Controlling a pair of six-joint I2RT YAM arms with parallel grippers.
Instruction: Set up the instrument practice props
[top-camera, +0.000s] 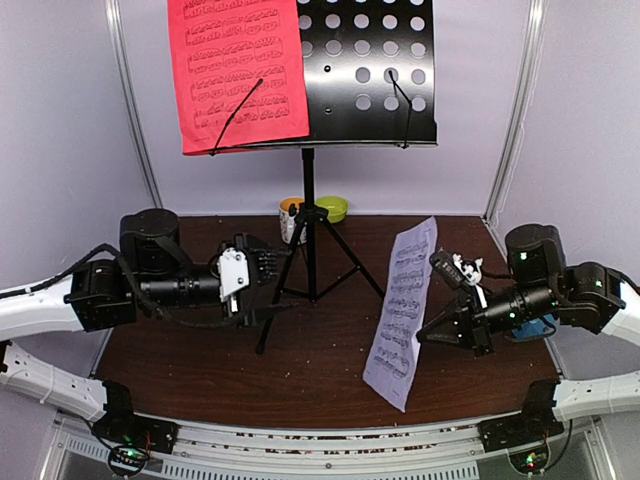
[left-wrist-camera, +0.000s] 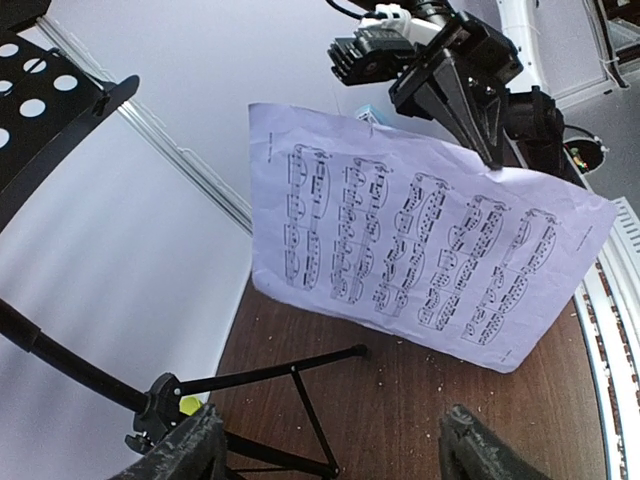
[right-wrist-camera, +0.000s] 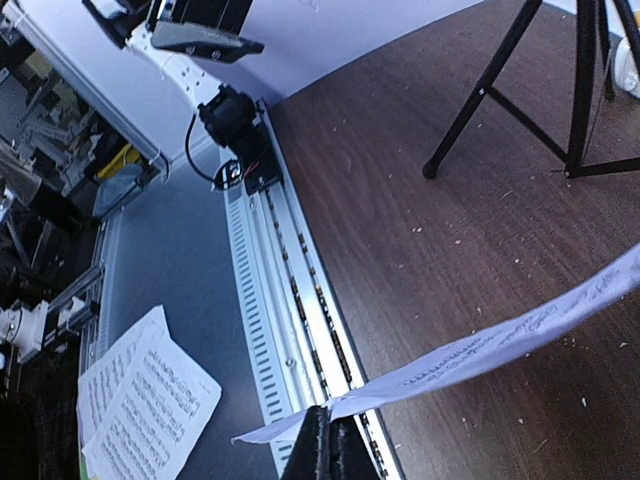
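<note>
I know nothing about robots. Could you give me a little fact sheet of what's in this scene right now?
Stand: black music stand, upright at the back of the table
Red sheet: red page on the left half of the stand's desk; right half bare
Other sheet: lilac page, held up by its edge
Right gripper: right gripper shut on the lilac page
Left gripper: left gripper open, empty, by the stand's legs
Extras: mug and green bowl behind the legs

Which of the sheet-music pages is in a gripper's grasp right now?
The pale lilac page, pinched at its edge by the right gripper. The red page is held by neither arm; it sits on the desk of the music stand, behind a wire retainer.
</note>
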